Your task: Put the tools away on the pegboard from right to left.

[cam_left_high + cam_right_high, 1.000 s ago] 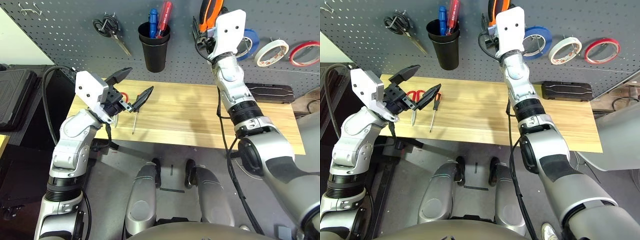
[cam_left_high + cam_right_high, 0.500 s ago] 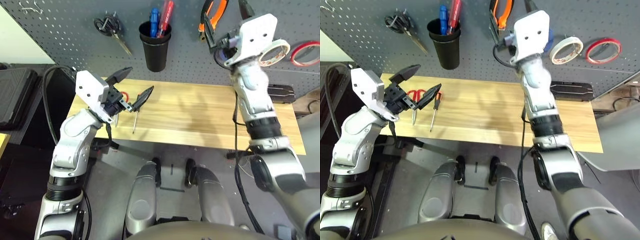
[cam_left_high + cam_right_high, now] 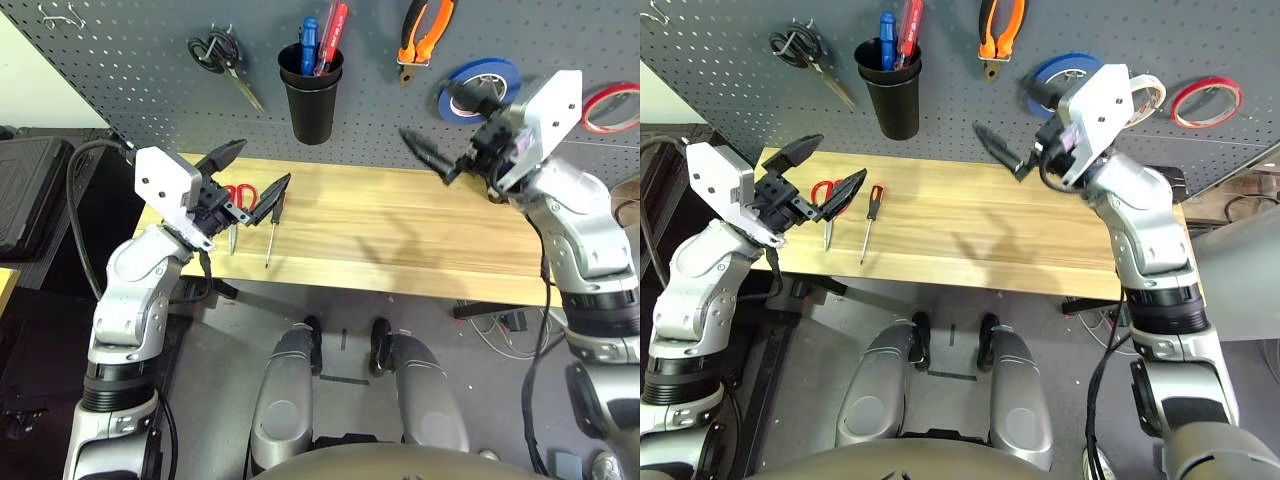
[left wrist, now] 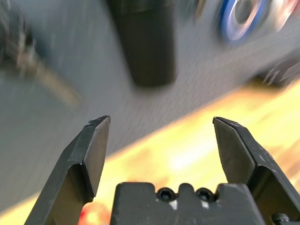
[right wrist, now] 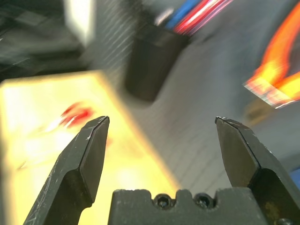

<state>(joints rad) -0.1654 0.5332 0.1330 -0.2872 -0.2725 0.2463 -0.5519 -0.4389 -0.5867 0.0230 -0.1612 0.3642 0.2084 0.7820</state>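
Screwdriver: on table, below black cup, just right of red-handled scissors. Pliers hung right of cup on pegboard. Left gripper and right gripper: spread wide, empty. Risk: left fingers, closing beside the scissors, may catch both tools.

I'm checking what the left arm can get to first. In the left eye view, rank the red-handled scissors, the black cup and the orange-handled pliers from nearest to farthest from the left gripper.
1. red-handled scissors: on the table, right at the left gripper.
2. black cup: on the pegboard, up and to the right.
3. orange-handled pliers: hanging farther right.
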